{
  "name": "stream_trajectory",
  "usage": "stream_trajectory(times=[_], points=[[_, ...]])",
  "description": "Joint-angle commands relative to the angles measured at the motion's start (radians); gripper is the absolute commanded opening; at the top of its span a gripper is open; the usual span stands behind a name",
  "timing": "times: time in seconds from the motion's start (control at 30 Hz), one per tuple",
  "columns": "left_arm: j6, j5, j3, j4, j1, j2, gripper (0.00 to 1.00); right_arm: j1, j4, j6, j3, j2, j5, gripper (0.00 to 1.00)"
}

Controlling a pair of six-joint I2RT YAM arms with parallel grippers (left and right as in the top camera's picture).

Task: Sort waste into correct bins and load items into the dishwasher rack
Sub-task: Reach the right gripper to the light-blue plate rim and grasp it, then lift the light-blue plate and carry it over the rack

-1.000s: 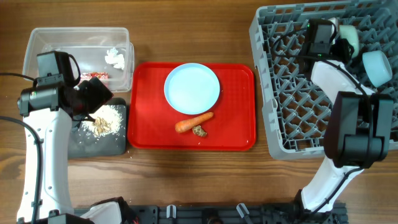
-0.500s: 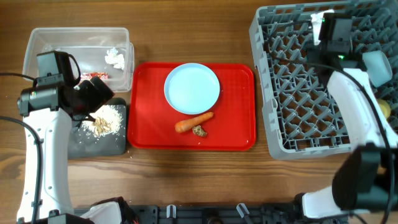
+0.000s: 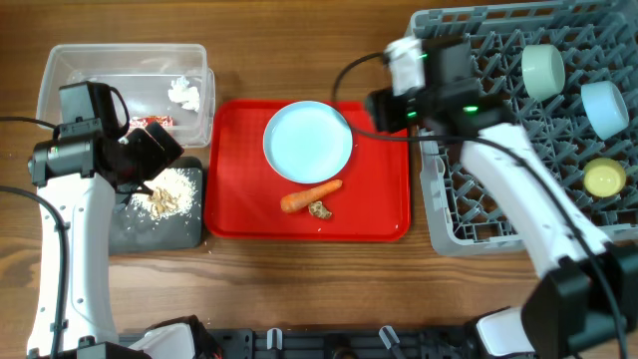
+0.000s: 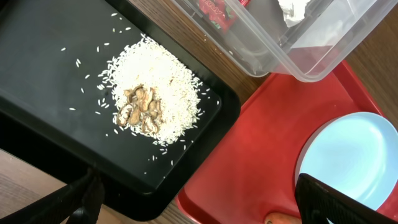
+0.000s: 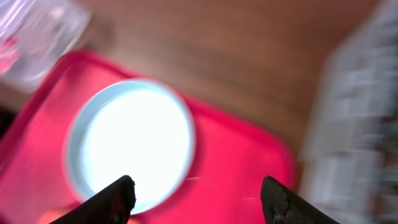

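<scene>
Light-blue dish [image 3: 308, 141], partly open right gripper [image 5: 198, 186] at its two o'clock: a slipped rim pinch could knock the carrot [image 3: 310, 196] at six.

I see my right gripper [image 3: 379, 108] over the far right corner of the flat red plastic tray [image 3: 239, 214], near the wide light-blue round dish [image 3: 308, 141]; an orange carrot [image 3: 310, 196] lies nearer me.

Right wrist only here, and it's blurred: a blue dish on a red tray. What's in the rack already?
Observer: A mint bowl, a blue bowl and a yellow cup, along the rack's right side.
Operator: Waste left on the red tray?
Observer: A carrot and a brown scrap, on the near side of the dish.
Operator: Left gripper?
Observer: Open and empty above the black tray, which holds rice.
</scene>
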Motion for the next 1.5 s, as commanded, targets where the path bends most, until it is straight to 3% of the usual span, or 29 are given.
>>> stream_trajectory(times=[0.0, 0.27, 0.47, 0.8, 1.07, 1.23, 1.47], points=[[-0.009, 0.008, 0.006, 0.0, 0.005, -0.015, 1.0, 0.073, 0.006, 0.179, -0.005, 0.106, 0.025, 0.64], [-0.009, 0.008, 0.006, 0.0, 0.005, -0.014, 1.0, 0.121, 0.09, 0.322, -0.005, 0.294, 0.118, 0.56], [-0.01, 0.008, 0.006, -0.001, 0.002, -0.015, 1.0, 0.121, 0.116, 0.372, -0.005, 0.391, 0.117, 0.43], [-0.01, 0.008, 0.006, -0.001, 0.002, -0.014, 1.0, 0.119, 0.15, 0.399, -0.005, 0.423, 0.117, 0.05], [-0.01, 0.008, 0.006, -0.001, 0.002, -0.014, 1.0, 0.099, 0.175, 0.392, 0.009, 0.362, 0.13, 0.04], [-0.01, 0.008, 0.006, -0.001, 0.002, -0.015, 1.0, 0.045, 0.165, 0.33, 0.02, 0.201, 0.193, 0.04], [-0.01, 0.008, 0.006, 0.0, 0.002, -0.014, 1.0, -0.05, 0.101, 0.135, 0.02, -0.072, 0.48, 0.04]])
